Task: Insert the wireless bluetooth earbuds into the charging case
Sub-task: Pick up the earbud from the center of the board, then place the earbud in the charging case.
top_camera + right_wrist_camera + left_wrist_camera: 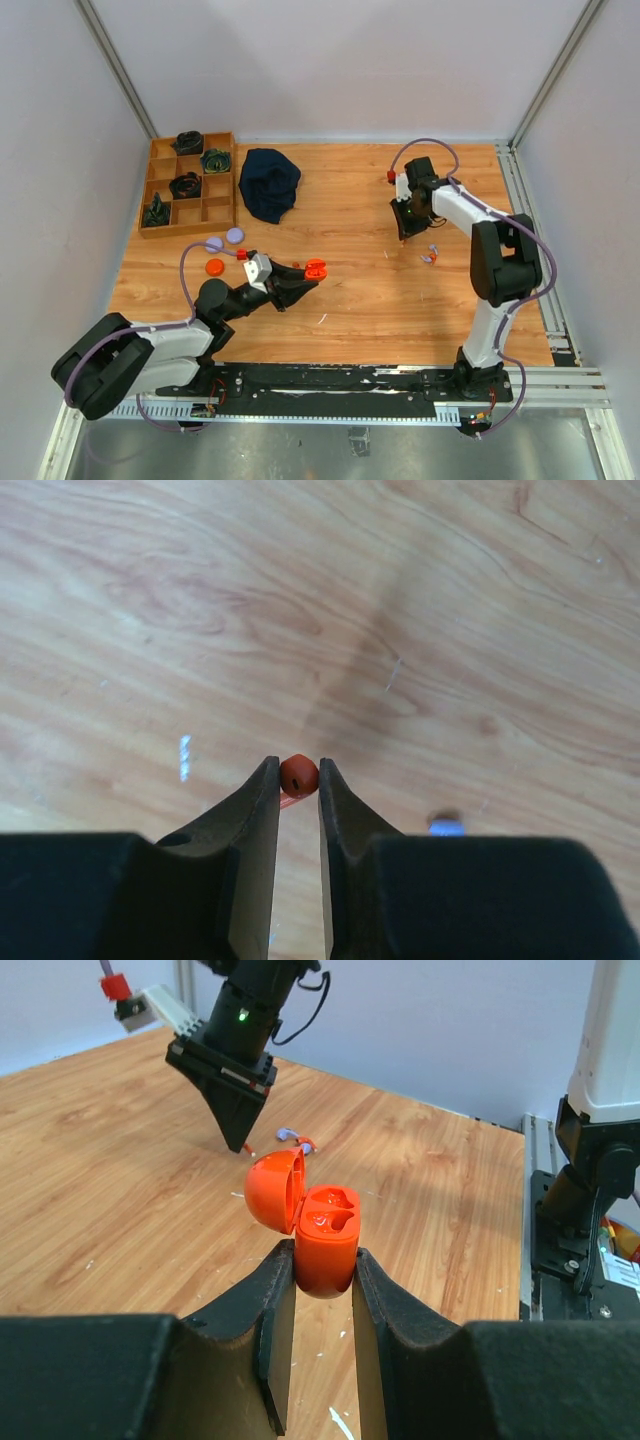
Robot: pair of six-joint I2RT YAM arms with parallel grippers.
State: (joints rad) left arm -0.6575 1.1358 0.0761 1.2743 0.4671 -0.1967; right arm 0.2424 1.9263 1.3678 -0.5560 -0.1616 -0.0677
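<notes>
Earbud [298, 775], probably, pinched in right jaws; left jaws clamp the open charging case [328, 1245].

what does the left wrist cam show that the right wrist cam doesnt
Only the left wrist view: the orange charging case, lid open and both wells looking empty, clamped between the left fingers, with the right fingers seen from outside, down at the table. Only the right wrist view: a tiny orange earbud pinched between those fingers, close up. Both: the wooden table.
</notes>
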